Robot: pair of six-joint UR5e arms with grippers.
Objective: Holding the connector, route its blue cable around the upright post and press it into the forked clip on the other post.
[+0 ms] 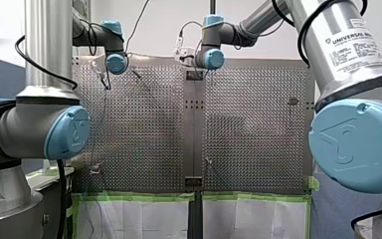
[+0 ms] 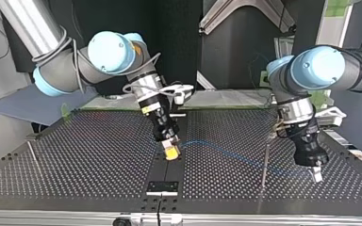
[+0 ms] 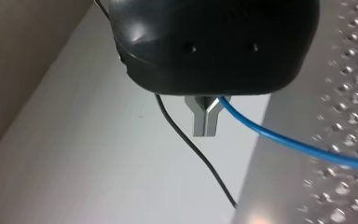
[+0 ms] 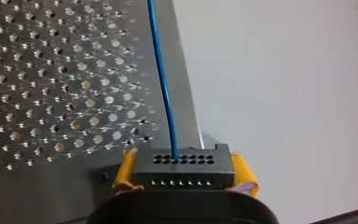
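front view: our left arm (image 1: 40,74) and our right arm (image 1: 348,59) both reach to the far side of the silver perforated metal counter (image 1: 144,124); what they carry is too small to read here.

top view: our right hand (image 2: 171,153), with yellow pads, sits low over the counter's middle seam, and a thin blue cable (image 2: 221,150) runs from it to our left hand (image 2: 316,175), low at the view's right. between them stands a slim upright metal post (image 2: 265,160); the cable crosses its line, on which side we cannot tell. a second slim post (image 2: 33,154) stands well apart at the view's left. we cannot make out a forked clip on either.

left wrist view: the left hand's metal fingers (image 3: 199,125) are closed tip to tip, with the blue cable (image 3: 284,140) caught in the notch at their root.

right wrist view: the yellow pads (image 4: 125,170) clamp a dark grey rectangular connector (image 4: 184,173) with rows of holes; the cable (image 4: 162,84) leaves its face straight ahead.

we judge the routing step is in hand, the clip not yet reached. the next move calls for steady tension while the cable swings around the post, then a square drop into the fork.
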